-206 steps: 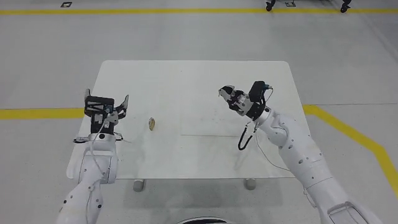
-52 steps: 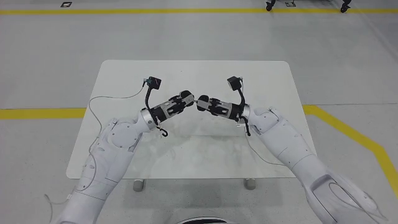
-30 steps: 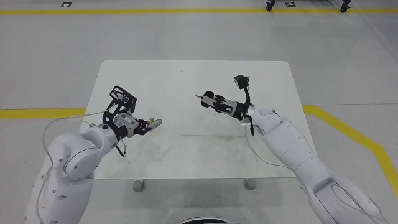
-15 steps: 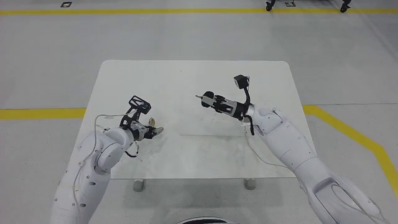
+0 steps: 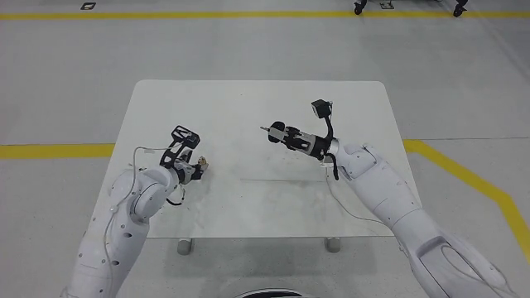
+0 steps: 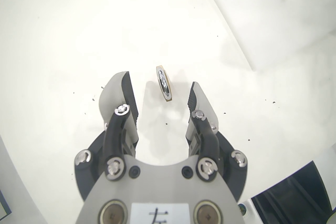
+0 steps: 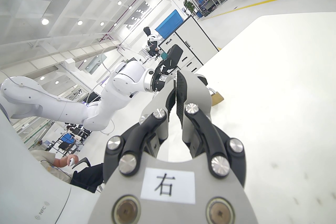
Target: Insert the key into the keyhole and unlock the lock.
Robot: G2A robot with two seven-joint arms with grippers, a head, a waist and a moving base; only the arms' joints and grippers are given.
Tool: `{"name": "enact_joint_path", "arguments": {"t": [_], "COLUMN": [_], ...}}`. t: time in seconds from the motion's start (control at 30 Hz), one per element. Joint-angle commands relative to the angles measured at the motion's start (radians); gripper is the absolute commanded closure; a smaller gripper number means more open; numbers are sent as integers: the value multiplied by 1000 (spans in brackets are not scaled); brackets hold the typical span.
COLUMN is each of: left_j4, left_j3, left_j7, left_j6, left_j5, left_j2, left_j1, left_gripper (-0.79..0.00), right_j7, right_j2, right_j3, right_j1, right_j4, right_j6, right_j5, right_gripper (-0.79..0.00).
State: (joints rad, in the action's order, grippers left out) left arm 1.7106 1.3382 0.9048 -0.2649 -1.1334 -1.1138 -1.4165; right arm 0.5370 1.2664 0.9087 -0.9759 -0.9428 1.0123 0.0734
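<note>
Drawn back slightly since half a second ago, the left gripper (image 5: 195, 169) sits by the one lock (image 5: 204, 165) on the table (image 5: 331, 103) in the top view, while the right gripper (image 5: 269, 130), well apart from the lock, pinches one thin key (image 5: 262, 128); the left wrist view has its jaws spread wide either side of the lock, not touching it; the right wrist view has tightly closed jaws hiding the key.

The left arm (image 5: 137, 203) and right arm (image 5: 385, 186) are glossy white rounded shells. The left gripper (image 6: 159, 80) and right gripper (image 7: 178, 78) are grey, with black links (image 6: 111, 130), ribbed black pads (image 6: 129, 89), silver screws (image 6: 207, 166) and a white label (image 6: 159, 213). A thin white cable (image 5: 147, 150) loops at the left arm's twelve o'clock.
</note>
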Motion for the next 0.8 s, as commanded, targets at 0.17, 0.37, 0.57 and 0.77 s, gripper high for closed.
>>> {"name": "enact_joint_path", "arguments": {"t": [0.17, 0.37, 0.57, 0.77], "left_j4": [-48, -58, -59, -41], "left_j3": [-25, -34, -37, -14], "left_j7": [8, 29, 16, -46], "left_j6": [-13, -22, -16, -25], "left_j5": [12, 14, 15, 42], "left_j2": [-2, -1, 0, 3], "left_j1": [41, 56, 63, 56], "left_gripper": [-169, 0, 0, 0], "right_j7": [0, 0, 0, 0], "right_j2": [0, 0, 0, 0], "right_j3": [0, 0, 0, 0], "right_j1": [0, 0, 0, 0], "right_j4": [0, 0, 0, 0], "right_j6": [0, 0, 0, 0], "right_j5": [0, 0, 0, 0], "right_gripper": [0, 0, 0, 0]}}
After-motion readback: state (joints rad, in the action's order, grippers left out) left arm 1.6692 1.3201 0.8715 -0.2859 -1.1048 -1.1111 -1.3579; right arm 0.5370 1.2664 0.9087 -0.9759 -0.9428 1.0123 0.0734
